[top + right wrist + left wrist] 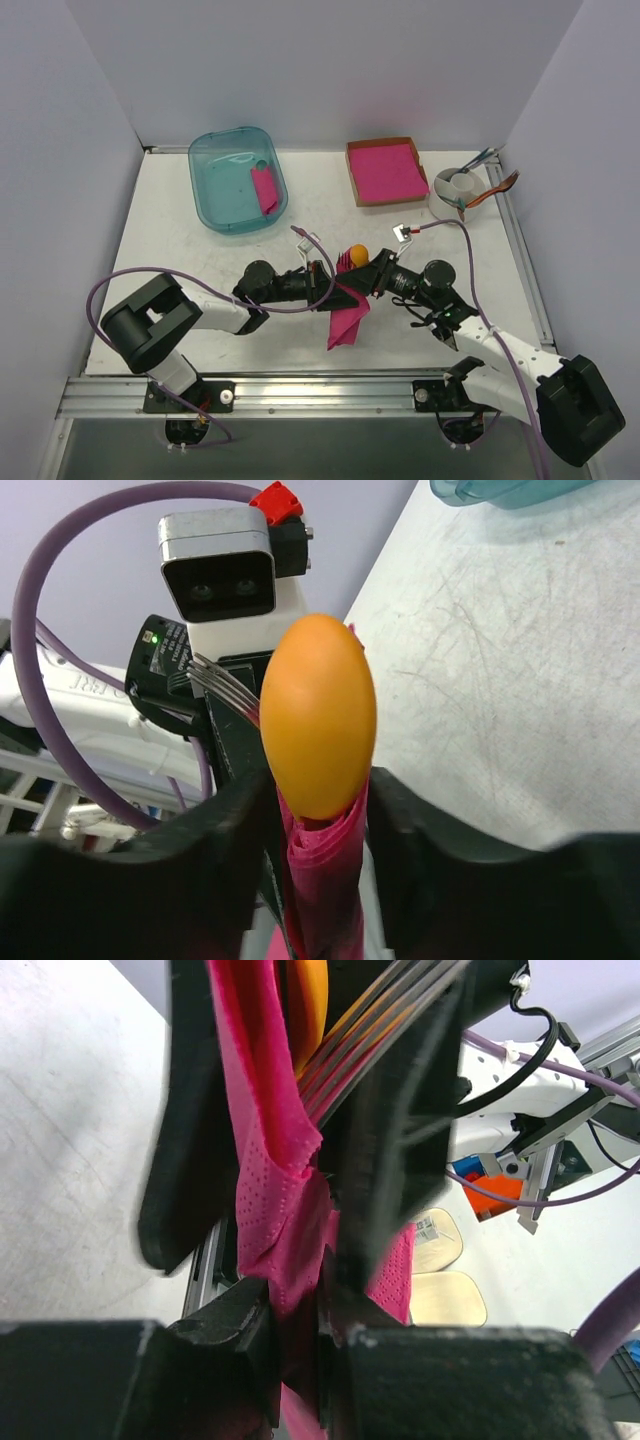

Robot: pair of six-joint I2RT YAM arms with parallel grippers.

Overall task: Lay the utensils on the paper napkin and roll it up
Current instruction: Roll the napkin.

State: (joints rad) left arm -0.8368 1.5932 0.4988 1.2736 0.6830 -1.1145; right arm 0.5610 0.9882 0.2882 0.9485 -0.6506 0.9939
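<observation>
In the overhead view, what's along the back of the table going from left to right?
Teal plastic tub → stack of pink sheets framed in cardboard → round cutlery holder.

The scuffed white desk [170, 240] carries a translucent teal plastic tub [215, 185] at its far left. Farther right stands a shallow brown cardboard tray [352, 172] filled with pink paper sheets. Near the tray, at the far right corner, sits a small round white dish [455, 185] holding teal-handled cutlery.
</observation>
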